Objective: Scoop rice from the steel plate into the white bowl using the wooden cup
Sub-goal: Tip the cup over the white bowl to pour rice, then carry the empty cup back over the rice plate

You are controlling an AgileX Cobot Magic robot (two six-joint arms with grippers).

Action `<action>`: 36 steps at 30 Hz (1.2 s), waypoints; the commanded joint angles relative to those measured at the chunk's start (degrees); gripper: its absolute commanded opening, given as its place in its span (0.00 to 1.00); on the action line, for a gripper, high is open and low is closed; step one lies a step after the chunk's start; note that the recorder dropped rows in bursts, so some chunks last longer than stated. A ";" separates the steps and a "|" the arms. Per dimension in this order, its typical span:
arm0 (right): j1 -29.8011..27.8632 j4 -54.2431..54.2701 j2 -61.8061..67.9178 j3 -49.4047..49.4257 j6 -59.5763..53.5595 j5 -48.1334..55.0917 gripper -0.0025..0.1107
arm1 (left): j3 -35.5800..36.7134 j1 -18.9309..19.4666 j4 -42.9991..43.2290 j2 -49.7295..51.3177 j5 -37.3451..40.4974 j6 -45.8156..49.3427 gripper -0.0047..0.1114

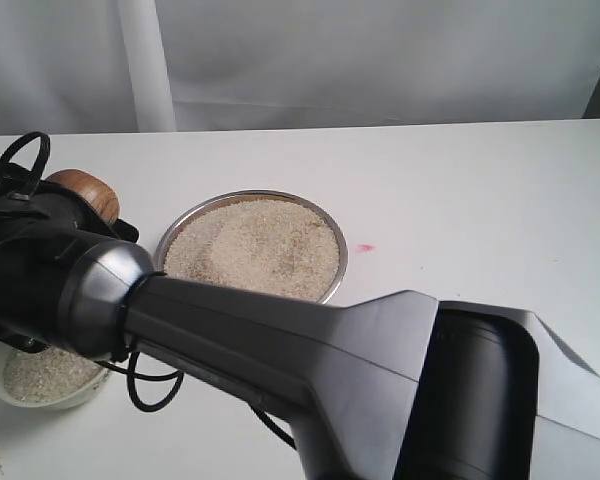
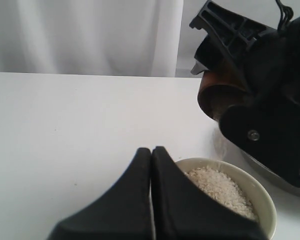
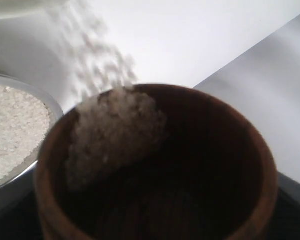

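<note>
The table is closed at its far side by a straight edge against a pale curtain. Wide bare room is left across its right half, marked only by a small pink smudge just beside the steel plate. The left half is crowded: it is crossed from the lower right by the right arm, by which the plate's near rim and part of the white bowl are hidden, and a black cable is looped beneath it. The bowl is set at the lower left, near the plate but apart from it. The wooden cup is clamped in the right gripper, held in the air above and just beyond the bowl, beside the plate, and tilted. A clump of rice is piled against its lip, and a faint blur of falling grains is seen between cup and bowl. The left gripper is held raised near the bowl, its two black fingers pressed flat together. The cup is rounded, reddish-brown and dark inside; the bowl is cream-white and smooth, partly filled with grains; the plate is shallow, shiny metal, thin-rimmed and spread with a flat, granular beige layer
</note>
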 commanded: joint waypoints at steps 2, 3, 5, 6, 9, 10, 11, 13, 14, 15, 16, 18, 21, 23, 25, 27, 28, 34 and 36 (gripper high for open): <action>1.15 -1.01 -0.66 -0.48 -0.39 -0.30 0.02 | -0.28 -0.28 -0.26 -0.09 -0.42 -0.14 0.04; 1.53 -1.02 -0.66 -0.48 -0.39 -0.54 0.02 | -0.28 -0.28 -0.26 -0.09 -0.42 -0.14 0.04; 2.00 -1.02 -0.66 -0.48 -0.39 -0.42 0.02 | -0.28 -0.28 -0.26 -0.09 -0.42 -0.14 0.04; 2.10 -1.02 -0.66 -0.48 -0.39 -0.42 0.02 | -0.28 -0.28 -0.26 -0.09 -0.42 -0.14 0.04; 2.07 -2.22 -0.66 -0.48 -0.63 -0.28 0.02 | -0.28 -0.28 -0.26 -0.09 -0.42 -0.14 0.04; 2.32 -5.97 -0.66 -0.48 -0.64 -0.17 0.02 | -0.28 -0.28 -0.26 -0.09 -0.42 -0.14 0.04; 2.45 -7.85 -0.66 -0.48 -0.46 -0.17 0.02 | -0.28 -0.28 -0.26 -0.09 -0.42 -0.14 0.04; 2.57 -8.47 -0.66 -0.48 -0.40 -0.32 0.02 | -0.28 -0.28 -0.26 -0.09 -0.42 -0.14 0.04; 2.55 -7.92 -0.66 -0.48 -0.40 -0.32 0.02 | -0.28 -0.28 -0.26 -0.09 -0.42 -0.14 0.04; 2.55 -7.41 -0.66 -0.48 -0.40 -0.32 0.02 | -0.28 -0.28 -0.26 -0.09 -0.42 -0.14 0.04; 2.55 -7.41 -0.66 -0.48 -0.40 -0.32 0.02 | -0.28 -0.28 -0.26 -0.09 -0.42 -0.14 0.04; 2.55 -7.41 -0.66 -0.48 -0.40 -0.32 0.02 | -0.28 -0.28 -0.26 -0.09 -0.42 -0.14 0.04; 2.58 -7.39 -0.66 -0.48 -0.27 -0.32 0.02 | -0.28 -0.28 -0.26 -0.09 -0.42 -0.14 0.04; 2.68 -7.39 -0.66 -0.48 0.96 -0.32 0.02 | -0.28 -0.28 -0.26 -0.09 -0.42 -0.14 0.04; 2.68 -6.11 -0.66 -0.48 5.73 -0.32 0.02 | -0.28 -0.28 -0.26 -0.09 -0.42 -0.14 0.04; 2.68 -4.89 -0.66 -0.48 13.42 -0.09 0.02 | -0.28 -0.28 -0.26 -0.09 -0.42 -0.14 0.04; 2.68 -4.14 -0.66 -0.48 17.44 0.42 0.02 | -0.28 -0.28 -0.26 -0.09 -0.42 -0.14 0.04; 2.29 2.40 -0.66 -0.48 20.41 4.37 0.02 | -0.28 -0.28 -0.26 -0.09 -0.42 -0.14 0.04; 2.01 4.41 -0.66 -0.48 20.70 6.00 0.02 | -0.28 -0.28 -0.26 -0.09 -0.42 -0.14 0.04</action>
